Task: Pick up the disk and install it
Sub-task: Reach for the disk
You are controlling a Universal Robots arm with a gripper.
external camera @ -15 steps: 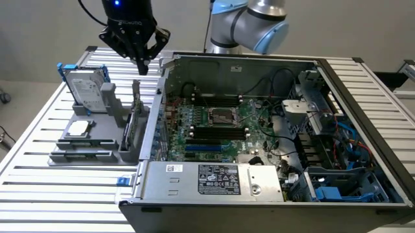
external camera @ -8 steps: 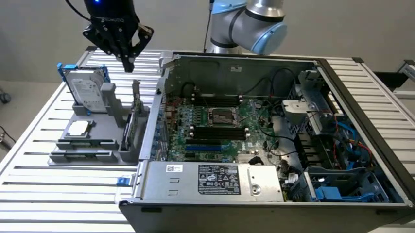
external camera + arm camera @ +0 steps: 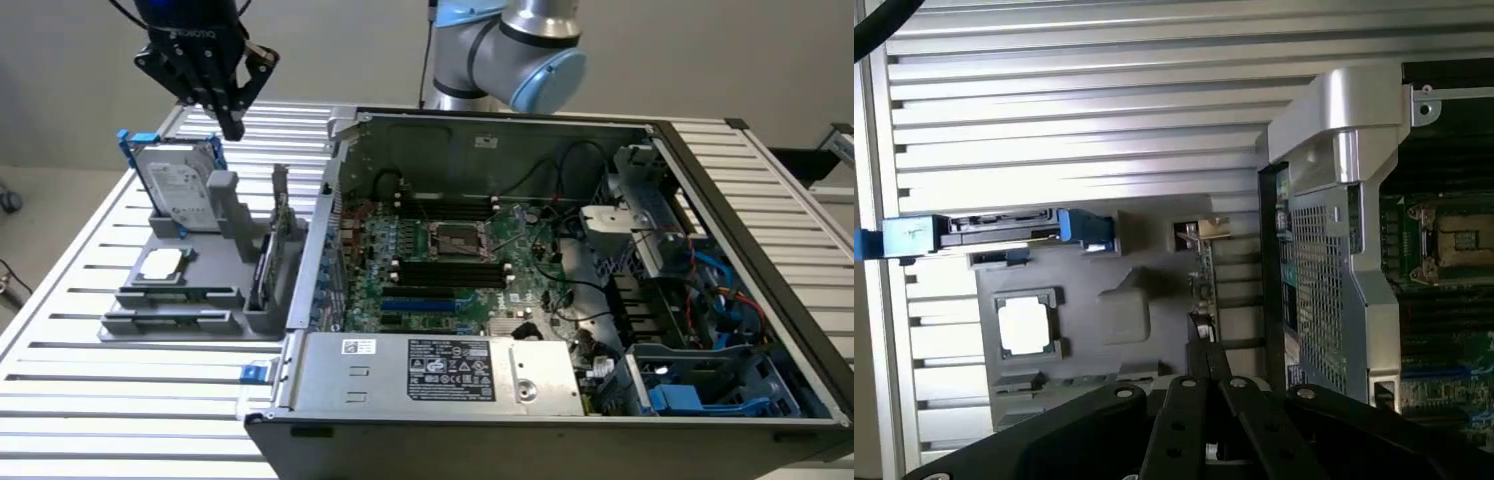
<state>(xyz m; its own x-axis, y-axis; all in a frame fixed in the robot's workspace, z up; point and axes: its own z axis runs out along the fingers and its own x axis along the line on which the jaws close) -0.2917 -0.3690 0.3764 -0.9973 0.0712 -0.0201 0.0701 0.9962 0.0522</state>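
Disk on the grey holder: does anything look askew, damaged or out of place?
Nothing stands out. The disk stands upright in the grey holder, and its blue bracket looks whole. The gripper, shut, hangs above the disk without touching it.

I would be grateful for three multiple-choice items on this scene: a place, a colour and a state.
1. Where is the disk? A) upright in the grey holder beside the computer case; B) inside the case; C) in the gripper.
2. Its carrier bracket is: A) red; B) blue; C) green.
3. The gripper is: A) open; B) shut on the disk; C) shut, holding nothing.
Answers: 1 A, it stands in the holder; 2 B, blue edges frame it; 3 C, the fingers meet, clear of the disk.
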